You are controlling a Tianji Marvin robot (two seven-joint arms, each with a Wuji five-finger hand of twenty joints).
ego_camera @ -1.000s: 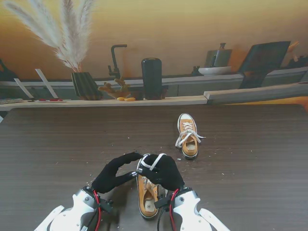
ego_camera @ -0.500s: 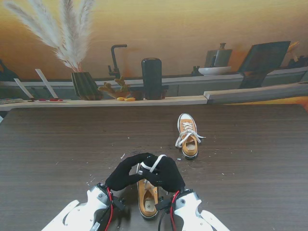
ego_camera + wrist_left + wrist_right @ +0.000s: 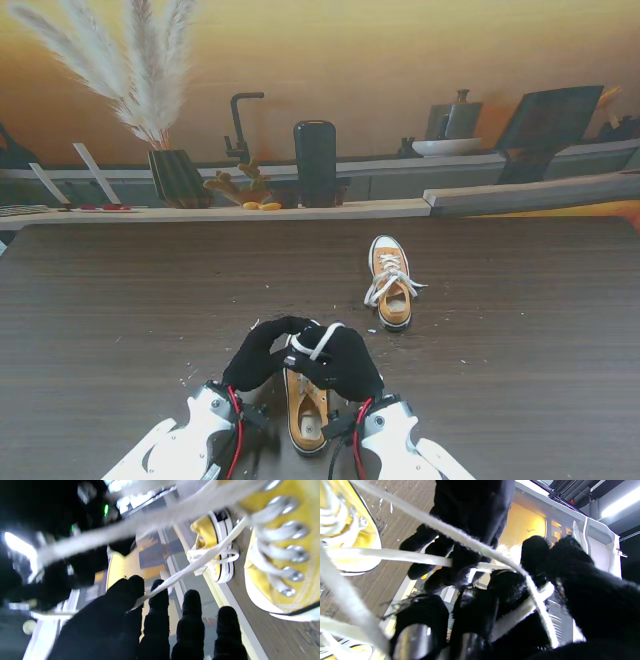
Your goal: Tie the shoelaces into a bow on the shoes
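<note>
Both hands meet over the toe end of the near shoe (image 3: 306, 408), whose long axis runs away from me on the desk (image 3: 120, 300). The left hand (image 3: 262, 355) is closing on one shoelace (image 3: 190, 566) with thumb and forefinger; the right hand (image 3: 340, 360) grips a loop (image 3: 322, 340) just beside it. No readable brand or writing.
</note>
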